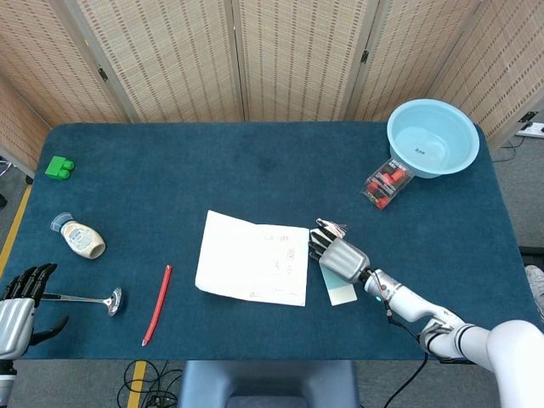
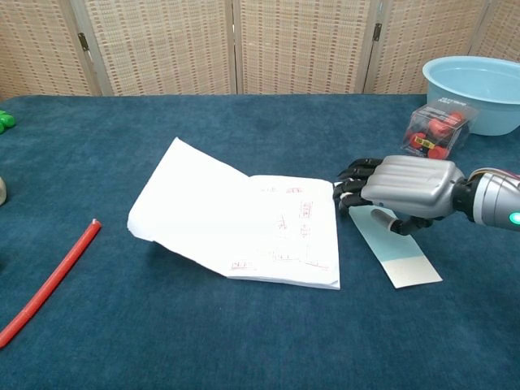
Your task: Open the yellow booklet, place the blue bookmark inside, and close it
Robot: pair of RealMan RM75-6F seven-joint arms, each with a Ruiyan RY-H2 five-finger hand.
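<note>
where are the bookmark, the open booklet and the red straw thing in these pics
blue bookmark (image 2: 405,262), chest view, on its bare near end.
booklet (image 1: 242,255), head view, on the blank left page.
red stick (image 1: 157,302), head view, on the middle of its length.

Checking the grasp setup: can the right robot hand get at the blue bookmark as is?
Probably yes. The right robot hand is already over the bookmark, which lies flat on the table just right of the open booklet, nothing on top of it.
</note>
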